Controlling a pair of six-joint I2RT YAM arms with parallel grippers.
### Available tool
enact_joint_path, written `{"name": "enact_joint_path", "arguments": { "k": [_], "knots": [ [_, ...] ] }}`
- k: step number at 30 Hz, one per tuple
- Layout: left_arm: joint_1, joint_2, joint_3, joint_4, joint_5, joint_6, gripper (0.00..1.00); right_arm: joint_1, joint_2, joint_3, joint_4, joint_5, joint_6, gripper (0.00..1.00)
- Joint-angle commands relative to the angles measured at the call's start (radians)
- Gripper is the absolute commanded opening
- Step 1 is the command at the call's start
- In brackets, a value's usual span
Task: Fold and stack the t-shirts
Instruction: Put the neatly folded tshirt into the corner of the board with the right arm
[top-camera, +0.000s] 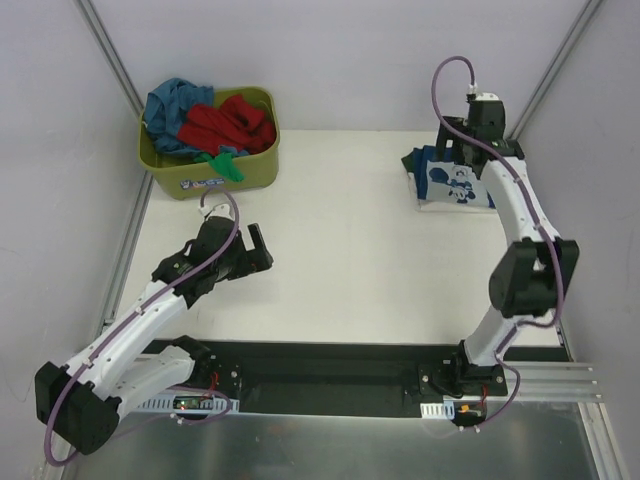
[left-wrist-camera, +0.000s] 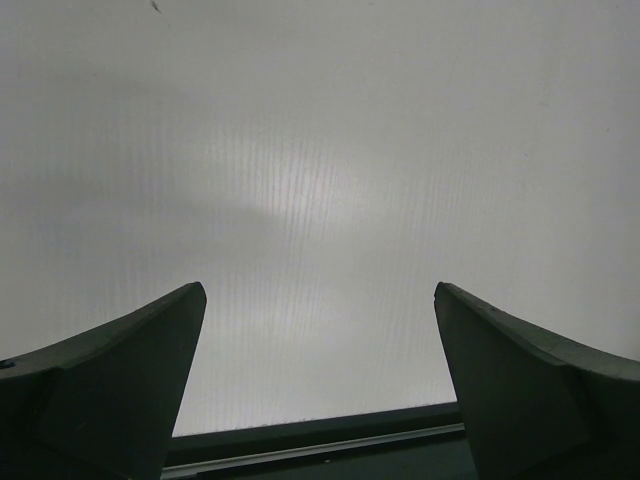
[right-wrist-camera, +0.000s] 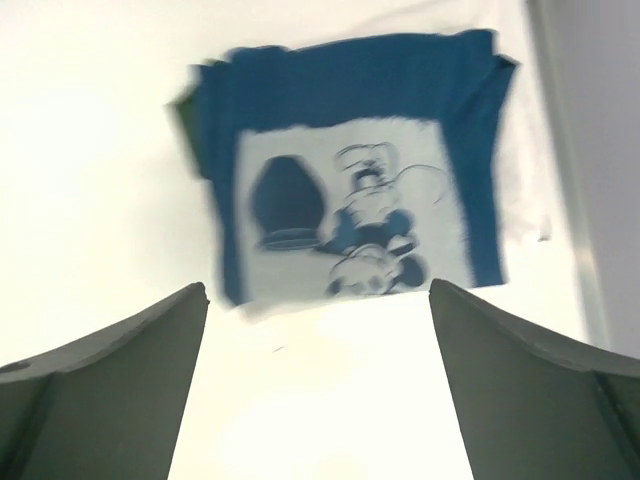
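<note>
A folded dark navy t-shirt (top-camera: 455, 180) with a white cartoon print lies at the far right of the table. In the right wrist view, the navy t-shirt (right-wrist-camera: 350, 190) rests on white cloth (right-wrist-camera: 525, 200) that sticks out on its right side. My right gripper (top-camera: 452, 148) hovers over the shirt's far edge. Its jaws (right-wrist-camera: 318, 290) are open and empty, with bare table between them. Teal, red and green t-shirts (top-camera: 215, 120) are heaped in the tub. My left gripper (top-camera: 258, 245) hangs open over the left middle of the table, and its jaws (left-wrist-camera: 320, 290) hold nothing.
The olive-green plastic tub (top-camera: 255, 165) stands at the far left corner. Grey walls close in the table on three sides. A black rail (top-camera: 330, 375) with both arm bases runs along the near edge.
</note>
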Motion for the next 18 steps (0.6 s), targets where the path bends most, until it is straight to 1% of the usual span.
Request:
{"name": "enact_joint_path", "arguments": {
  "k": [1,2,4,5,6,7,8,9,10,11,12,13,15,16,18],
  "knots": [
    [-0.005,-0.108,-0.081,-0.028,-0.016,-0.037,0.99,0.037,-0.252,-0.317,0.206,-0.249,0.151,0.97],
    [-0.005,-0.139,-0.093,-0.031,-0.022,-0.040,1.00,0.058,-0.282,-0.389,0.211,-0.206,0.145,0.97],
    [-0.005,-0.163,-0.121,-0.034,-0.025,-0.052,0.99,0.129,-0.361,-0.457,0.197,-0.110,0.129,0.97],
    [-0.005,-0.179,-0.127,-0.032,-0.024,-0.053,0.99,0.150,-0.385,-0.491,0.197,-0.090,0.132,0.97],
    [-0.005,-0.183,-0.135,-0.032,-0.025,-0.055,0.99,0.185,-0.440,-0.575,0.212,-0.080,0.141,0.97],
    [-0.005,-0.187,-0.142,-0.032,-0.030,-0.057,0.99,0.202,-0.471,-0.618,0.226,-0.062,0.172,0.97],
    [-0.005,-0.188,-0.145,-0.032,-0.033,-0.060,0.99,0.218,-0.502,-0.675,0.259,-0.060,0.186,0.97],
    [-0.005,-0.187,-0.147,-0.032,-0.041,-0.067,0.99,0.244,-0.569,-0.768,0.275,-0.060,0.198,0.97],
    [-0.005,-0.185,-0.147,-0.032,-0.042,-0.067,0.99,0.256,-0.606,-0.824,0.293,-0.053,0.203,0.97],
    [-0.005,-0.176,-0.147,-0.032,-0.044,-0.067,0.99,0.268,-0.643,-0.873,0.331,-0.050,0.245,0.97],
    [-0.005,-0.171,-0.147,-0.032,-0.045,-0.063,0.99,0.285,-0.717,-0.919,0.350,-0.050,0.261,0.97],
    [-0.005,-0.168,-0.150,-0.031,-0.048,-0.063,0.99,0.295,-0.755,-1.018,0.368,-0.051,0.276,0.97],
    [-0.005,-0.150,-0.156,-0.029,-0.065,-0.081,0.99,0.310,-0.860,-1.109,0.425,-0.069,0.310,0.97],
    [-0.005,-0.145,-0.159,-0.028,-0.077,-0.086,0.99,0.315,-0.893,-1.187,0.441,-0.085,0.321,0.97],
    [-0.004,-0.128,-0.161,-0.022,-0.074,-0.086,0.99,0.319,-0.982,-1.264,0.491,-0.120,0.333,0.97]
  ]
}}
